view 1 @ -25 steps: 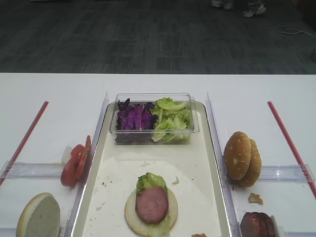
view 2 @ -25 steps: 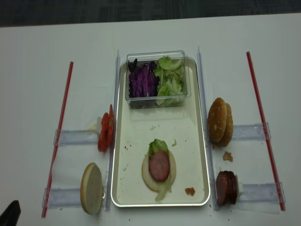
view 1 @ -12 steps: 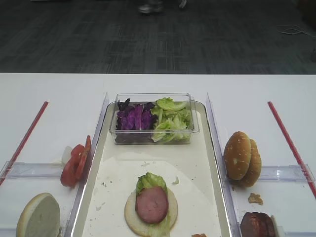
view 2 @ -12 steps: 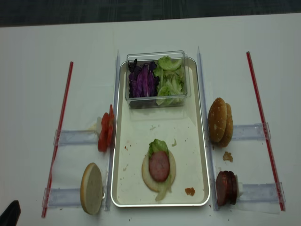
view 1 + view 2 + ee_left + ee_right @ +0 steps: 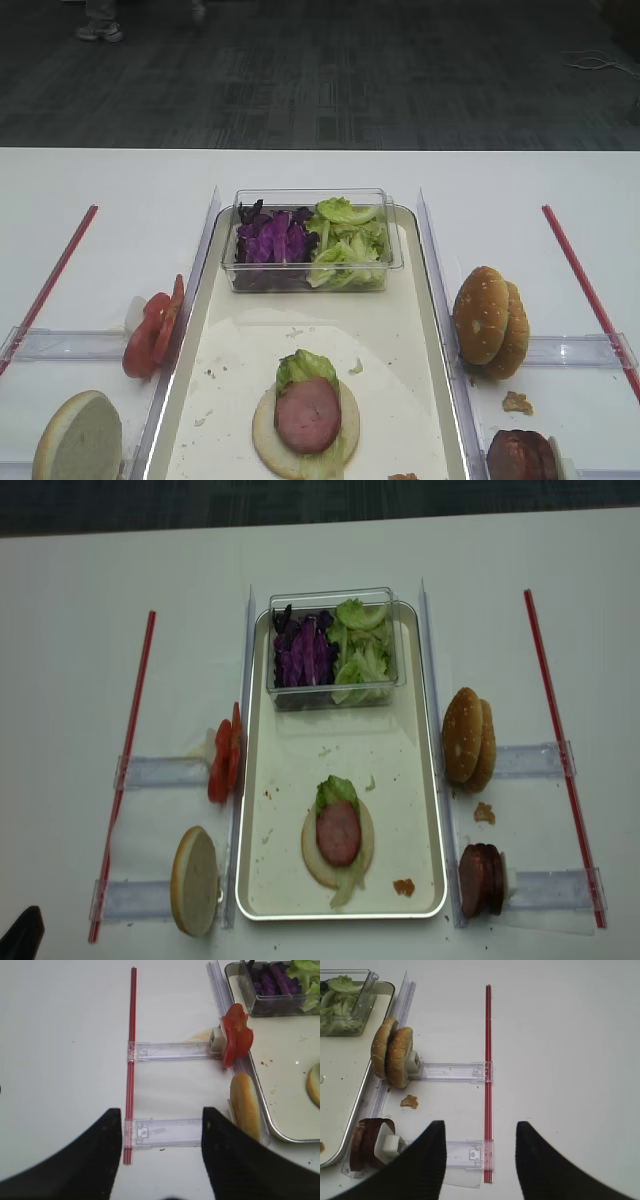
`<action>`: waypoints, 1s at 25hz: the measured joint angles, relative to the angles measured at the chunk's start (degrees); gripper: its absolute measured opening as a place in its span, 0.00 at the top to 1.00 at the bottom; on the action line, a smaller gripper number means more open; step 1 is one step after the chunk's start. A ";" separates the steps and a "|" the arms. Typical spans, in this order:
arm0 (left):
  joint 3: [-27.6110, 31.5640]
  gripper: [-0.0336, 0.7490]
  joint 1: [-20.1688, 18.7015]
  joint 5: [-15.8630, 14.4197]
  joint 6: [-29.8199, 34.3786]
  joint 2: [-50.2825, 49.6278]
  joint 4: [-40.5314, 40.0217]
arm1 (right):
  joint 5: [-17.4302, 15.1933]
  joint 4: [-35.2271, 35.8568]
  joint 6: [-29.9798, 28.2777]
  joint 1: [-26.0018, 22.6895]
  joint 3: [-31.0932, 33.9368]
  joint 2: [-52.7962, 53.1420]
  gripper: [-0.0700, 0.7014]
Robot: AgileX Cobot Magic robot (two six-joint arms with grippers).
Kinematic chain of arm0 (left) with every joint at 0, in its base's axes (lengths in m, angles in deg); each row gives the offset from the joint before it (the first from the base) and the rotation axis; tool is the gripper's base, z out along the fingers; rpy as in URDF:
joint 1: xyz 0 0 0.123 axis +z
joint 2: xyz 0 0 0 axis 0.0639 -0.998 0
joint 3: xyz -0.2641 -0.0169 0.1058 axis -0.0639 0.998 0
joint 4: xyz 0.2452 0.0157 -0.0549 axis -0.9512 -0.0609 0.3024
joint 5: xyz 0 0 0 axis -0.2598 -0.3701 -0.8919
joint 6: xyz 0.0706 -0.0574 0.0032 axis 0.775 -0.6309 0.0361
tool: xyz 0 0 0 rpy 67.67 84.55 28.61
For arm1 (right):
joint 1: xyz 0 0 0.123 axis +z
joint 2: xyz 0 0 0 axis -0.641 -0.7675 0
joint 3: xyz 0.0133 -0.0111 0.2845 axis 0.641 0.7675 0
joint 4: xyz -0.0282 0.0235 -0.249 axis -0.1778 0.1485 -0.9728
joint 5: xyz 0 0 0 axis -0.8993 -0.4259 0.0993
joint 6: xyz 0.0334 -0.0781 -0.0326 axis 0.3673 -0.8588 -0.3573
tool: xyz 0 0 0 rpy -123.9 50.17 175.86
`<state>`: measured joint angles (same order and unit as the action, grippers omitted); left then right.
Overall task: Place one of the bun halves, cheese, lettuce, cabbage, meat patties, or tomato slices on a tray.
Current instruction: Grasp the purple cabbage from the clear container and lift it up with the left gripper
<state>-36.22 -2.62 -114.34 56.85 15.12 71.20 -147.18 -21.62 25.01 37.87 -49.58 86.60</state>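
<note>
Tray (image 5: 425, 780) lies lengthwise down the middle of the bench (image 5: 100, 190). At its far end sits a clear box (image 5: 312, 240), purple cabbage (image 5: 272, 240) on the left, green lettuce (image 5: 345, 245) on the right; boxing them likely keeps loose leaves together.

Near end of the tray: a stack already begun, a bun half (image 5: 310, 848) cut face up, a lettuce leaf (image 5: 337, 788) on it, and a meat patty (image 5: 339, 832) on top.

Spare parts stand on edge in clear side holders (image 5: 170, 1050) just outside the tray rim, probably so a pincer can close on them from above. Left side: tomato slices (image 5: 236, 1035) further out, a bun half (image 5: 245, 1111) nearer. Right side: two crusted bun halves (image 5: 392, 1056) further out, meat patties (image 5: 367, 1142) nearer. A crumb (image 5: 409, 1102) lies between those two holders.

Left pincer (image 5: 162, 1132): jaws spread wide, nothing between them, above bare bench. The upright bun half is just right of its right finger; tomato is further away and to the right.

Right pincer (image 5: 480, 1147): also spread and empty. The patties are just left of its left finger; the crusted buns are further away and left.

Judgement: tomato looks like the next sensible layer, so the left pincer is better placed.
</note>
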 joint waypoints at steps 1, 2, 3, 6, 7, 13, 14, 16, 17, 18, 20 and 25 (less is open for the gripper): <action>0.00 0.51 0.00 0.00 0.00 0.00 0.00 | 0.00 0.00 0.00 0.00 0.00 0.00 0.45; 0.00 0.51 0.00 0.00 0.00 0.00 0.00 | 0.00 0.00 0.00 0.00 0.00 0.00 0.45; 0.00 0.51 0.00 0.00 0.00 0.00 0.00 | 0.00 0.00 0.00 0.00 0.00 0.00 0.45; 0.00 0.51 0.00 0.00 0.00 0.00 0.00 | 0.00 0.00 0.00 0.00 0.00 0.00 0.45; 0.00 0.51 0.00 0.00 0.00 0.00 0.00 | 0.00 0.00 0.00 0.00 0.00 0.00 0.45; 0.00 0.51 0.00 0.00 0.10 -4.14 0.00 | 0.00 0.00 0.00 0.00 0.00 0.00 0.45; 0.00 0.51 0.00 0.00 0.10 -5.04 0.00 | 0.00 0.00 0.00 0.00 0.00 0.00 0.45; 0.00 0.51 0.00 0.00 -0.03 -6.11 0.00 | 0.00 0.00 0.00 0.00 0.00 0.00 0.45; 0.00 0.51 0.00 0.00 -0.27 -6.48 -0.12 | 0.00 0.00 0.00 0.00 0.00 0.00 0.45; 0.00 0.51 0.00 0.00 -0.76 -6.74 -0.20 | 0.00 0.00 0.00 0.00 0.00 0.00 0.45; 0.00 0.51 0.00 -0.15 -1.68 -7.60 -0.54 | 0.00 0.00 0.00 0.00 0.00 0.00 0.45; -1.10 0.51 -0.28 -1.55 -3.76 -12.04 -1.31 | 0.00 0.00 0.00 0.00 0.00 0.00 0.45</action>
<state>-37.31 -2.90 -115.88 53.09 3.08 69.89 -147.18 -21.62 25.01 37.87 -49.58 86.60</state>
